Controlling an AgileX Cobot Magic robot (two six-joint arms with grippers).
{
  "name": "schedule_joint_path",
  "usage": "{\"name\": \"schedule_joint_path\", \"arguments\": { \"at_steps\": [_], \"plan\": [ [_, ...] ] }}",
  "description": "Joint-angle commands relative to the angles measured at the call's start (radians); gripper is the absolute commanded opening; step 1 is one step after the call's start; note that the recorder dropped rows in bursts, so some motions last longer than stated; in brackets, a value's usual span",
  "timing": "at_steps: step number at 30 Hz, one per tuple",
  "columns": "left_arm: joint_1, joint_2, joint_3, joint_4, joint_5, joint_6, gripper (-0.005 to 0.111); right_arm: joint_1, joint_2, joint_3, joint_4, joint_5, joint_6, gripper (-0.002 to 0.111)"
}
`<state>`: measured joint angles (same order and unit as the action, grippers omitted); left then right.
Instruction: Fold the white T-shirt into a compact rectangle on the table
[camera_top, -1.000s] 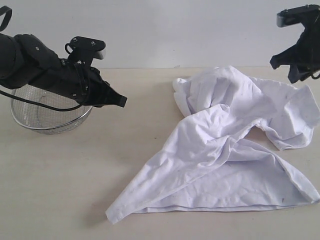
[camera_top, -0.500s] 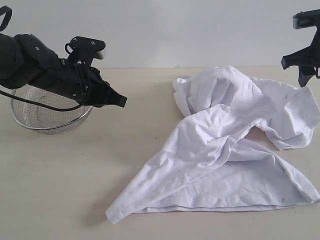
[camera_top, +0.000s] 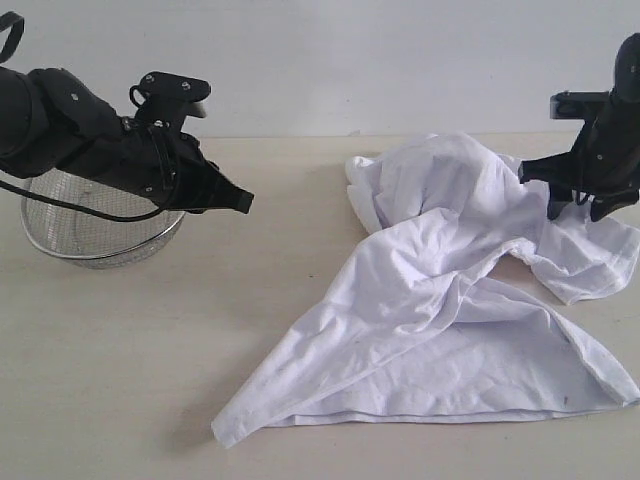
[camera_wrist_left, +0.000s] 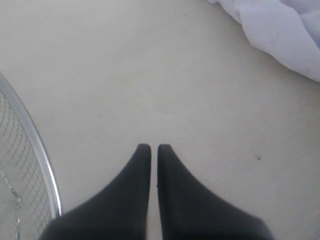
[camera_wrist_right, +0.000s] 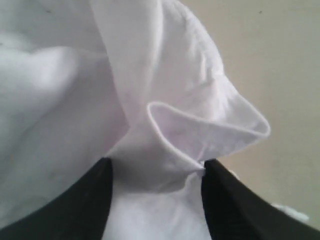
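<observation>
- Exterior view: the white T-shirt (camera_top: 440, 300) lies crumpled on the worktop (camera_top: 150, 380), well apart from the wire-mesh basket (camera_top: 100, 235), with bare surface between them. No lettering shows, and it is nowhere near a rectangle.
- The right gripper (camera_top: 575, 195) is down at the shirt's edge farthest from the basket. In the right wrist view its fingers (camera_wrist_right: 80, 205) are spread apart astride a raised hemmed fold (camera_wrist_right: 210, 130), with cloth between them and nothing pinched yet.
- The left gripper (camera_wrist_left: 150, 147) hangs just beside the basket's rim, above bare worktop, its fingers (camera_wrist_left: 190, 200) clenched together on nothing. The shirt lies beyond it, on the side away from the basket.
- Step in hand, as I judge it: take hold of that far edge so the garment can be pulled flat before any folding.
- To do it well, close on the hem itself, where the stitched edge is doubled and firm, not on the loose bulge behind it — a grip through several layers would drag the heap instead of opening it.
- Sit low enough that both fingers bracket the fold, then close fully before lifting.
- Draw slowly away from the basket so the cloth unfurls. The left arm will likely need to take a matching edge on the basket side — otherwise the shirt may merely slide.
</observation>
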<state>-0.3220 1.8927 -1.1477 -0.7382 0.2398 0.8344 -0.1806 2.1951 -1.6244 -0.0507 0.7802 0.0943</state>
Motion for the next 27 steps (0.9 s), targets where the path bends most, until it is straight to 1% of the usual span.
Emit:
{"name": "schedule_joint_path", "arguments": {
  "at_steps": [1,3,5,10,11,16,18,20,24,27],
  "plan": [
    [-0.004,0.021,-0.005,-0.004,-0.029,0.003,0.004,-0.009,0.028,-0.003,0.071,-0.046,-0.045,0.049],
    [-0.004,0.059,-0.005,-0.004,-0.030,0.003,0.004,-0.009,0.029,-0.003,0.129,-0.073,-0.075,0.046],
    [-0.004,0.087,-0.005,-0.004,-0.048,0.003,0.004,-0.009,0.029,-0.003,0.180,-0.078,-0.109,0.037],
    [0.004,0.119,-0.005,-0.001,-0.080,0.003,0.004,-0.009,0.030,-0.003,0.187,-0.076,-0.130,0.003],
    [0.010,0.119,-0.005,-0.001,-0.087,0.003,0.004,-0.009,0.030,-0.003,0.187,-0.076,-0.130,0.000],
    [0.050,0.119,-0.005,-0.001,-0.130,0.003,0.004,-0.009,0.030,-0.003,0.198,-0.081,-0.196,0.000],
    [0.074,0.119,-0.005,-0.001,-0.130,0.003,0.004,-0.009,0.030,-0.003,0.250,-0.078,-0.247,0.000],
    [0.100,0.119,-0.005,-0.001,-0.138,0.003,0.004,-0.009,0.030,-0.003,0.348,-0.074,-0.340,0.000],
    [0.149,0.119,-0.005,-0.001,-0.140,0.003,0.004,-0.009,0.026,-0.003,0.604,-0.070,-0.585,0.000],
    [0.174,0.119,-0.005,0.002,-0.138,0.003,0.004,-0.009,0.004,-0.003,0.752,-0.044,-0.704,0.000]
  ]
}}
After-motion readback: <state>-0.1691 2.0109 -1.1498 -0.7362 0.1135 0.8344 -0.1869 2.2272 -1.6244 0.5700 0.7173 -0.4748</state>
